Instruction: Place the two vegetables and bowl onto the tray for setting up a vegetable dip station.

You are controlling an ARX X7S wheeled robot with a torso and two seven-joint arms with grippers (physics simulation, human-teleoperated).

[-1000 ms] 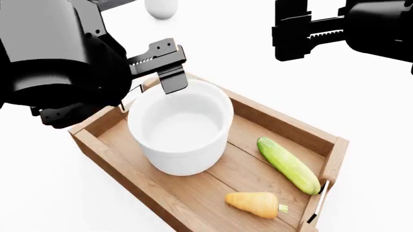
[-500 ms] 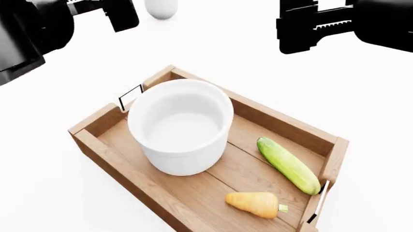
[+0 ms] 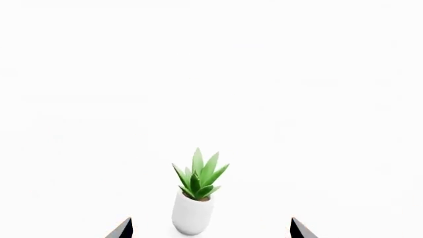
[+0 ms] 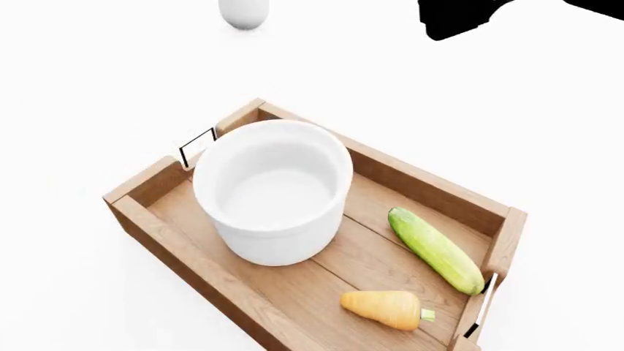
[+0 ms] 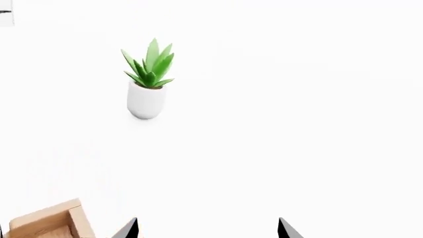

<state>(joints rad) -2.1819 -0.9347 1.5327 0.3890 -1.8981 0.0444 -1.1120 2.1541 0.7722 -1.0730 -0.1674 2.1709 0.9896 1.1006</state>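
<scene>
We see the bowl (image 4: pixel 274 191) standing upright at one end of the tray (image 4: pixel 156 234), with the cucumber (image 4: pixel 436 250) and carrot (image 4: pixel 382 308) lying on the boards beside it; both our grippers, left (image 3: pixel 210 229) and right (image 5: pixel 206 228), spread wide, holding nothing, toward a potted plant (image 3: pixel 195 198)

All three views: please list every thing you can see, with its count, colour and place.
tray: 1, light-brown wood with wire handles, on the white surface; one corner also shows in the right wrist view.
bowl: 1, plain white, upright in the tray's end nearer the left arm's side.
cucumber: 1, light green, lying on the tray floor near the other end.
carrot: 1, orange with green stem end, on the tray floor, apart from the cucumber.
potted plant: 1, green leaves in a white pot, beyond the tray.
left tool: black fingertips apart, empty.
right tool: black fingertips apart, empty.
</scene>
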